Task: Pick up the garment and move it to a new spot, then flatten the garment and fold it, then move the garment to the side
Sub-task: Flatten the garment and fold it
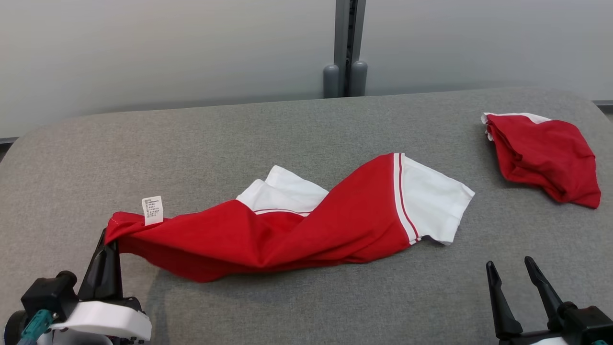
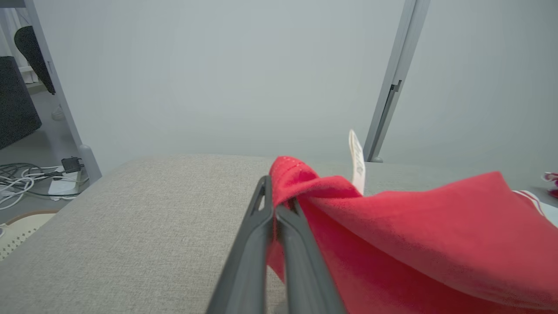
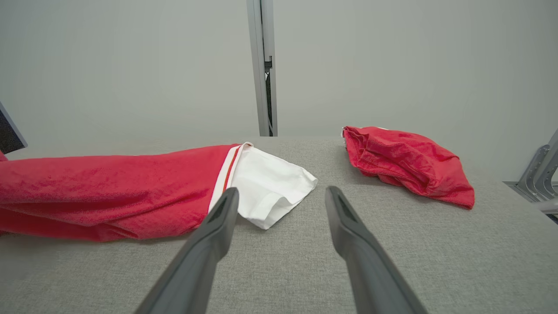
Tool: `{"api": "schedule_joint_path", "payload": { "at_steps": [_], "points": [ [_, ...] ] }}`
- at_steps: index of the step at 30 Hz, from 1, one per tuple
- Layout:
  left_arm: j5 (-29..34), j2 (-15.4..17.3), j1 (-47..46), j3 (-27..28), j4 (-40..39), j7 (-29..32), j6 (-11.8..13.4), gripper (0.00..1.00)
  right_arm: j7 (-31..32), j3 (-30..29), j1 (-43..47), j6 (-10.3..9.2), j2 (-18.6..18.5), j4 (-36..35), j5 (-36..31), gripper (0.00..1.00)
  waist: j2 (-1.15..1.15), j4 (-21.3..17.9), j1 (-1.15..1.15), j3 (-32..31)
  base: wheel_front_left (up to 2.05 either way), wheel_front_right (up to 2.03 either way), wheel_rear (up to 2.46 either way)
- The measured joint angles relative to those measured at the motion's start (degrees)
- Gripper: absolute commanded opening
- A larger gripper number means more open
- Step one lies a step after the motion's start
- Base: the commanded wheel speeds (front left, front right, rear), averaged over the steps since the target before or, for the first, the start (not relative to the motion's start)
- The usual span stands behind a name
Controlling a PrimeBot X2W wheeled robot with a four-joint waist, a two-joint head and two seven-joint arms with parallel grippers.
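Observation:
A red garment [image 1: 287, 230] with white sleeves and a white care label lies stretched and bunched across the grey padded table [image 1: 239, 129]. My left gripper [image 1: 109, 239] is shut on its left hem corner, which is raised slightly off the surface. In the left wrist view the red garment [image 2: 414, 235] is pinched between the closed fingers of the left gripper [image 2: 279, 196], with the label standing up just beyond. My right gripper [image 1: 510, 266] stands open at the lower right, a short way in front of the white sleeve [image 3: 266, 187]. The right gripper [image 3: 281, 196] holds nothing.
A second red and white garment [image 1: 546, 153] lies crumpled at the far right of the table, also seen as a red heap [image 3: 405, 161] in the right wrist view. A grey post [image 1: 346, 48] rises behind the table. Cables [image 2: 30, 179] lie on the floor to the left.

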Motion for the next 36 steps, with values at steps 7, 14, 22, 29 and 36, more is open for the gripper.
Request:
{"api": "schedule_joint_path", "payload": {
  "at_steps": [7,14,22,29,36],
  "points": [
    [2.8,-2.5,6.8,3.8,-5.1,-0.2,-0.2,0.0,0.0,0.0,0.2,0.0,0.0,0.0,0.0,1.0,0.0,2.4,0.0,-0.6,0.0,0.0,0.0],
    [1.9,-5.3,13.5,2.5,0.0,0.9,-2.4,0.0,0.0,-0.1,0.9,0.0,0.0,0.0,-0.5,1.0,0.0,5.0,0.0,-1.4,0.0,0.0,0.0],
    [0.6,-7.2,13.8,-0.1,8.0,3.6,-3.9,1.0,0.0,0.0,1.1,0.0,0.0,0.1,-1.0,1.0,0.0,7.4,0.0,-1.4,0.0,0.0,0.0],
    [-0.5,-5.2,13.9,2.8,7.3,6.0,-0.9,1.0,0.0,0.1,1.0,0.0,0.0,0.0,-1.4,1.0,0.0,7.2,0.0,-1.0,0.0,0.0,0.0],
    [-0.5,-2.6,12.6,4.0,-3.9,8.7,0.7,1.0,0.0,0.6,0.3,0.0,0.0,-0.1,-1.2,1.0,0.0,5.2,0.0,-0.2,0.0,0.0,0.0]
  ]
}}
